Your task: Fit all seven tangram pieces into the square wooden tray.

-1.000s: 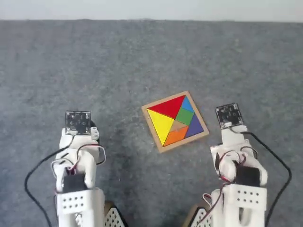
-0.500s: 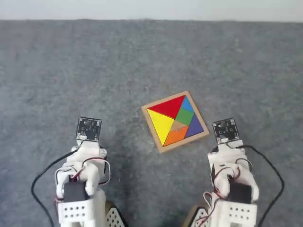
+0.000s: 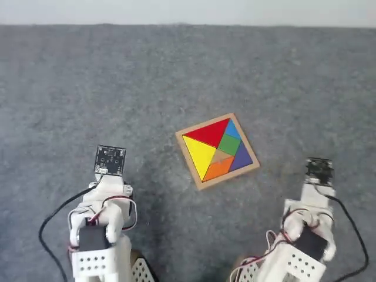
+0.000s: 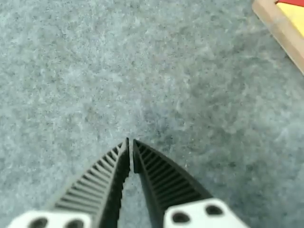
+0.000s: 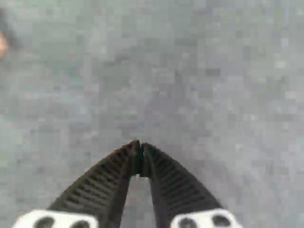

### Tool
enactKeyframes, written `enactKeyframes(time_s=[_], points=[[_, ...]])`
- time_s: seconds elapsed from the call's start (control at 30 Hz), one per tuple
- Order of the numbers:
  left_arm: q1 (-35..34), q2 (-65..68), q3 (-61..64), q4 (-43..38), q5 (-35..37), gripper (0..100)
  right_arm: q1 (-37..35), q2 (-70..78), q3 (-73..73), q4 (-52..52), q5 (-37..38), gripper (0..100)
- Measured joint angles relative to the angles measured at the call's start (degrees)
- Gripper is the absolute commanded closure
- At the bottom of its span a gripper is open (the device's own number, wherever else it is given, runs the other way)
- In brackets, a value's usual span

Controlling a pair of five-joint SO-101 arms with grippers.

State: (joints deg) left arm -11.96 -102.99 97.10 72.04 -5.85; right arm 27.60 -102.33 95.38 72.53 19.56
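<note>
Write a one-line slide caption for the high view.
Square wooden tray holding six coloured tangram pieces on grey carpet, left arm and right arm at the near edge either side.

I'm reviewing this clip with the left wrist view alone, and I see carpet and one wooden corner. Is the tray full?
Observer: No. In the high view the tray holds six coloured pieces, with a small triangular gap near the middle.
Operator: Is anything holding a piece?
Observer: No. The right gripper is shut with nothing in it, over bare carpet.
Operator: Where does the tray sit?
Observer: Between the two arms and a little farther out, turned at an angle, touched by neither.
</note>
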Motion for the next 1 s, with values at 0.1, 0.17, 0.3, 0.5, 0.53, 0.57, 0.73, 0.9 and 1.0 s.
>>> enactKeyframes(time_s=[0.1, 0.17, 0.3, 0.5, 0.53, 0.57, 0.73, 0.9, 1.0], points=[[0.0, 0.0, 0.0, 0.0, 0.0, 98, 3.8, 0.0, 0.0, 0.0, 0.0, 99.1], [0.0, 0.0, 0.0, 0.0, 0.0, 98, 4.2, 0.0, 0.0, 0.0, 0.0, 99.1], [0.0, 0.0, 0.0, 0.0, 0.0, 98, 4.5, 0.0, 0.0, 0.0, 0.0, 99.1], [0.2, 0.0, 0.0, 0.0, 0.0, 98, 4.5, 0.0, 0.0, 0.1, 0.0, 99.1], [0.3, 0.0, 0.0, 0.0, 0.0, 98, 4.5, 0.0, 0.0, 0.1, 0.0, 99.1], [0.3, 0.0, 0.0, 0.0, 0.0, 98, 4.5, 0.0, 0.0, 0.1, 0.0, 99.1], [0.3, 0.0, 0.0, 0.0, 0.0, 98, 4.5, 0.0, 0.0, 0.1, 0.0, 99.1], [0.3, 0.0, 0.0, 0.0, 0.0, 98, 4.5, 0.0, 0.0, 0.1, 0.0, 99.1], [0.3, 0.0, 0.0, 0.0, 0.0, 98, 4.5, 0.0, 0.0, 0.1, 0.0, 99.1]])
